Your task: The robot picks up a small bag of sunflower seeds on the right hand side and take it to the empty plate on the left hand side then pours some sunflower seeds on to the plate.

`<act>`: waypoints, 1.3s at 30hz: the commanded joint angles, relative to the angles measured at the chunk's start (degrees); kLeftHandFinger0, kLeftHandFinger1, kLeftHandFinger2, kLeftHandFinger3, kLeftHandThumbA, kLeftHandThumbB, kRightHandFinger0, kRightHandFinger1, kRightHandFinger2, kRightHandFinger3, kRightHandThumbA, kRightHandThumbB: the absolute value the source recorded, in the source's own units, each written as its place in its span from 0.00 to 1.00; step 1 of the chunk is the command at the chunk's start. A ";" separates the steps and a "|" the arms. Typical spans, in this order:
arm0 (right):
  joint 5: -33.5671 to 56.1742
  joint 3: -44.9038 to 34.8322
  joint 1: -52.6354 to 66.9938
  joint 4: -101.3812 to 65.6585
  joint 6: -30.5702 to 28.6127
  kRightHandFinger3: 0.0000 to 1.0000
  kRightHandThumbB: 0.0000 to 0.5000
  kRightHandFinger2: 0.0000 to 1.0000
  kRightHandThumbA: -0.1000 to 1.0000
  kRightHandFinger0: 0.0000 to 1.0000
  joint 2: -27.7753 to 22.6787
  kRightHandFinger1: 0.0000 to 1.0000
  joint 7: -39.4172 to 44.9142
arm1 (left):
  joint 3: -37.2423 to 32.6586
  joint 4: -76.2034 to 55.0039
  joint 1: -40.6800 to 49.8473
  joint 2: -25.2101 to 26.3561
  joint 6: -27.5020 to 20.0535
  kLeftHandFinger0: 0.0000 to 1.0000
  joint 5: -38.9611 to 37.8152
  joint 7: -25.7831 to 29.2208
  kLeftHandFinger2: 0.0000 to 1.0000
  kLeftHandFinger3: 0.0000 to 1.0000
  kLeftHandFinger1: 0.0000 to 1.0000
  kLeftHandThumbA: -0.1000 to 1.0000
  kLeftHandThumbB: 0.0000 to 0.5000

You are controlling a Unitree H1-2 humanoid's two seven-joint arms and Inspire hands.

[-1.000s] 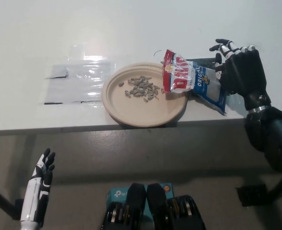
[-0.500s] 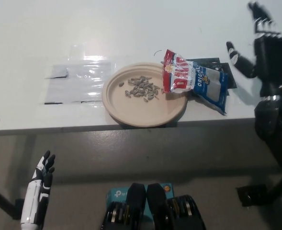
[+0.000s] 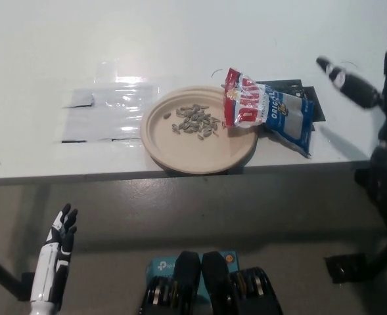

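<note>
This looks like a lab or test room rather than a home. The white tabletop [image 3: 62, 52] holds a plate of seeds and a seed bag, with a clear plastic sheet [image 3: 108, 111] taped flat near its front edge and a black mat [image 3: 298, 88] toward its right side. Below the front edge lies grey floor [image 3: 180, 216], with a boxed network device [image 3: 160, 266] on it.

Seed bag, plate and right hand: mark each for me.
Seed bag [image 3: 267, 111], head view, printed front.
Plate [image 3: 200, 156], head view, bare near rim.
Right hand [image 3: 367, 85], head view, black palm side.
</note>
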 commanded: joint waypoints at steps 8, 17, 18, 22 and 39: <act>-6.08 4.32 30.58 -38.00 -3.89 1.00 0.47 1.00 1.00 1.00 5.53 1.00 4.54 | -1.85 0.28 -7.46 1.68 -0.16 1.00 -1.37 -3.08 1.00 1.00 1.00 1.00 0.14; -6.00 10.65 30.89 -22.23 -3.89 1.00 0.47 1.00 1.00 1.00 7.42 1.00 0.07 | -3.10 0.02 -2.77 1.15 -1.02 1.00 -1.42 -3.24 1.00 1.00 1.00 1.00 0.04; -4.45 11.29 31.51 -20.25 -3.89 1.00 0.48 1.00 1.00 1.00 7.37 1.00 0.36 | -3.35 -0.30 -1.72 0.93 -1.10 1.00 -1.55 -3.36 1.00 1.00 1.00 1.00 0.06; -1.46 12.13 32.72 -17.18 -3.89 1.00 0.45 1.00 1.00 1.00 7.59 1.00 1.33 | -3.69 -0.04 -0.10 1.52 -2.44 1.00 -1.37 -3.43 1.00 1.00 1.00 1.00 0.11; 3.07 13.05 36.25 -14.96 -3.89 1.00 0.49 1.00 1.00 1.00 8.46 1.00 5.20 | -4.20 -1.03 4.33 1.64 -3.48 1.00 0.19 -2.71 1.00 1.00 1.00 1.00 0.20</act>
